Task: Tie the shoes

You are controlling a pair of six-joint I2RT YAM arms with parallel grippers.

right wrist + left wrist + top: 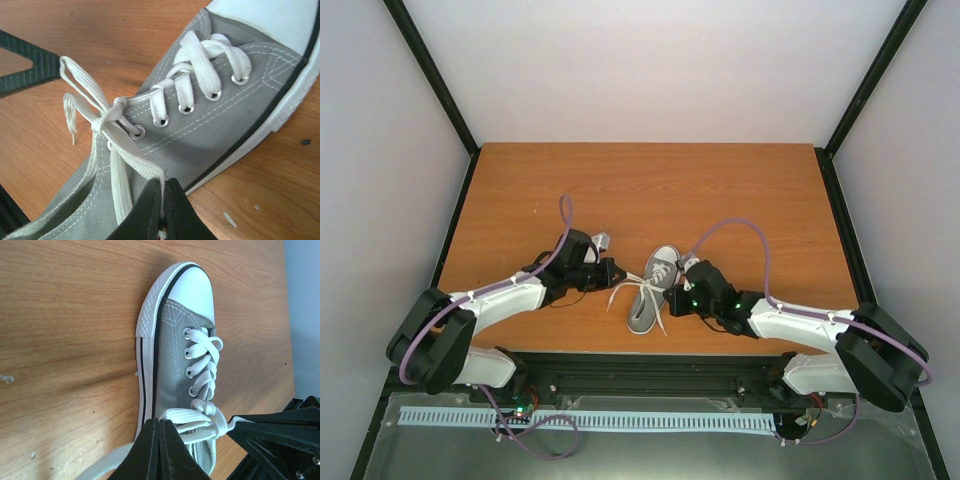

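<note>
One small grey sneaker [655, 290] with a white toe cap lies on the wooden table between my arms, toe pointing away. Its white laces meet in a knot [119, 104] at the top eyelets. My left gripper [161, 422] is shut on a lace loop that runs out from the knot [202, 407] on the shoe's left side. My right gripper [163, 182] is shut on another loop of lace beside the shoe's right flank [225, 125]. In the top view the left gripper [617, 272] and right gripper [673, 296] flank the shoe's mouth closely.
A loose lace end [70, 120] trails on the table [740, 200] by the heel side. The shoe's heel lies close to the table's near edge [650, 345]. White walls and black frame posts [435, 80] enclose the table.
</note>
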